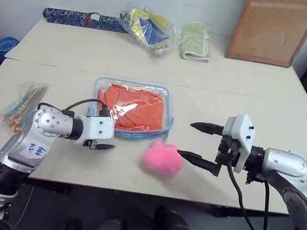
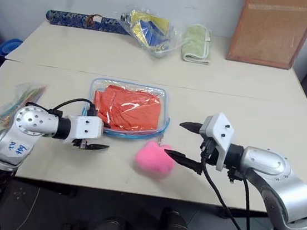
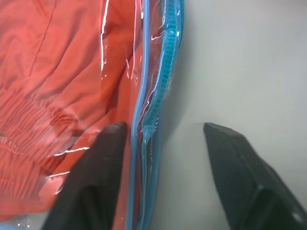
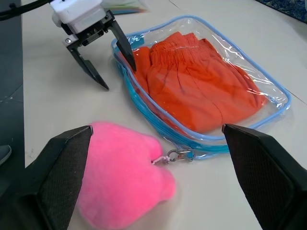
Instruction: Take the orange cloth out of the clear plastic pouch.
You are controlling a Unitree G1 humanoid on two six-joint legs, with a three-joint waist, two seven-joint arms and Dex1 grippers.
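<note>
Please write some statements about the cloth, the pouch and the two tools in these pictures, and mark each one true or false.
1. The orange cloth lies inside the clear plastic pouch. True.
2. The left tool is shut on the pink heart charm. False: its fingers stand apart at the pouch's blue zipper edge, one finger over the pouch and one over the table, and it holds nothing.
3. The right tool is open. True.
4. The pink heart charm rests on top of the orange cloth. False: it lies on the table beside the pouch, joined to it by a small clip.
5. A pale green towel lies at the far side of the table. True.
</note>
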